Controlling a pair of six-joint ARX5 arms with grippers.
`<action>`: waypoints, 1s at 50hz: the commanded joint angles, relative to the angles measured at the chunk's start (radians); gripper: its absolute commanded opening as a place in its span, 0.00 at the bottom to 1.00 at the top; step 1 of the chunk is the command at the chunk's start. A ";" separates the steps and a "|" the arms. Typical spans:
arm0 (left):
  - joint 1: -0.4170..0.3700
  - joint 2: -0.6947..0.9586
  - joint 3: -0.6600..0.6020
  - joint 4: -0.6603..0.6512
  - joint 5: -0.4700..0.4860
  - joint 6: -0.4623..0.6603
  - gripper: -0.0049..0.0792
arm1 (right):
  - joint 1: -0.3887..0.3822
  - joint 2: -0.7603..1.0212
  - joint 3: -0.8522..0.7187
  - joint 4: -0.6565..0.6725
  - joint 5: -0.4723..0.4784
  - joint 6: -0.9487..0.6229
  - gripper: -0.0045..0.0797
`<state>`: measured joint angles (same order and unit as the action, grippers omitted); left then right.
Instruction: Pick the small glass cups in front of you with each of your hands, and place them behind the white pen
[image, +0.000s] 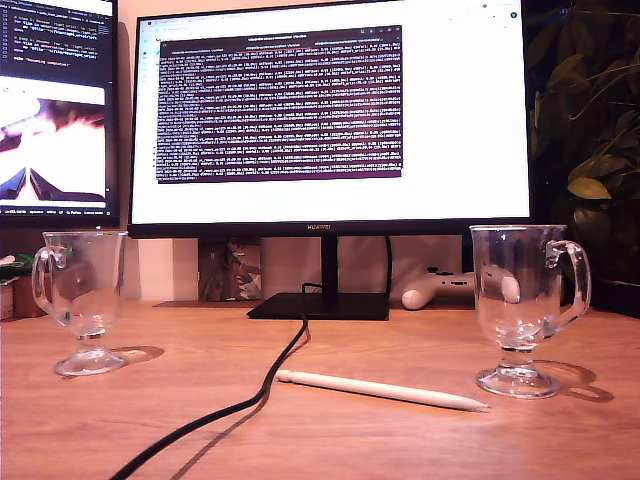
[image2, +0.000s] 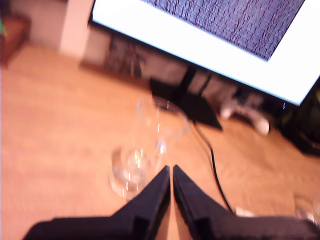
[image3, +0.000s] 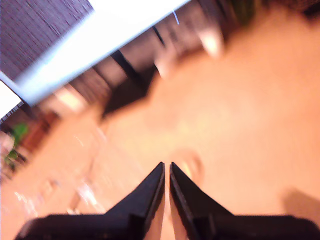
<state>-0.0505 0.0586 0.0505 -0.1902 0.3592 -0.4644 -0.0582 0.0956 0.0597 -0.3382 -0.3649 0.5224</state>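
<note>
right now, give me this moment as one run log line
first end effector: shut, on the near side of a glass mug | second end effector: shut, holding nothing | both mugs upright on desk | white stylus untouched

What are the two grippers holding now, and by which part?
Nothing. My first gripper and my second gripper both have their jaws together with nothing between them; both glass cups stand free.

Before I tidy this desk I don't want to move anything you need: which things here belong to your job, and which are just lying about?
For the job:
- glass cup at the exterior view's left
- glass cup at the exterior view's right
- white pen

Just lying about:
- black cable
- monitor
- white game controller
- plant
</note>
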 joint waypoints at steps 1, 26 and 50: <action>0.002 0.042 0.022 0.000 0.007 0.003 0.04 | -0.001 0.048 0.014 -0.019 -0.002 -0.009 0.04; -0.070 0.494 0.199 0.005 -0.001 0.159 0.04 | 0.036 0.547 0.280 -0.024 0.054 -0.191 0.04; -0.140 0.609 0.235 0.051 -0.053 0.178 0.04 | 0.227 1.066 0.576 -0.023 0.062 -0.261 0.04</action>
<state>-0.1875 0.6590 0.2687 -0.1501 0.3115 -0.2981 0.1501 1.1301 0.6323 -0.3599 -0.3042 0.2638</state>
